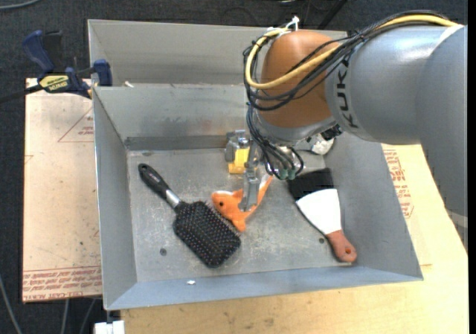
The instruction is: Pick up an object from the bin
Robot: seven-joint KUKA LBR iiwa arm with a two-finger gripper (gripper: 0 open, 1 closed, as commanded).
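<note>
The grey metal bin (111, 176) holds all its things, so the pick is not yet done. The silver arm (401, 79) reads "KUKA". A black bristled hairbrush (202, 232) lies to the view's left of the gripper (254, 190), and a black-bristled, brown-handled paintbrush (325, 213) to its right. The gripper sits low at a small orange plastic toy (232, 210); whether it is open or closed I cannot tell. A small yellow block (238, 155) lies just behind it.

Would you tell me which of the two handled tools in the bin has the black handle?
The black hairbrush, lower left; the paintbrush on the right has a reddish handle.
</note>
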